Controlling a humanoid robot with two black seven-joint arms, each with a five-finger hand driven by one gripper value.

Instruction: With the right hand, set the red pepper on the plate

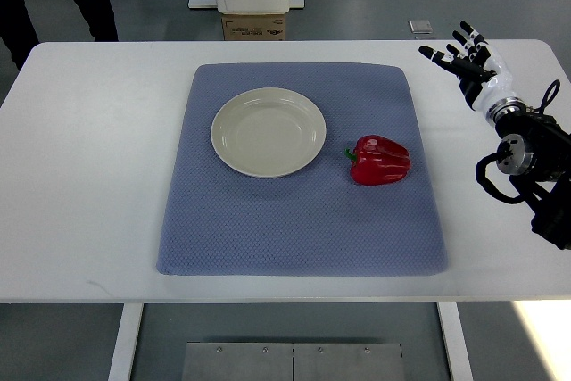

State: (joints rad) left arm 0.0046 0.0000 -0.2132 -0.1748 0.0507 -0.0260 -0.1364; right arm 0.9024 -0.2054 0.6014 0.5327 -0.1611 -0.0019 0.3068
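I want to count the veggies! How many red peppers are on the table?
1. The red pepper lies on the blue mat, just right of the empty plate and apart from it. The right hand hovers open farther right. Nothing seems hidden.

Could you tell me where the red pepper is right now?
The red pepper lies on the blue mat, just right of the plate, untouched.
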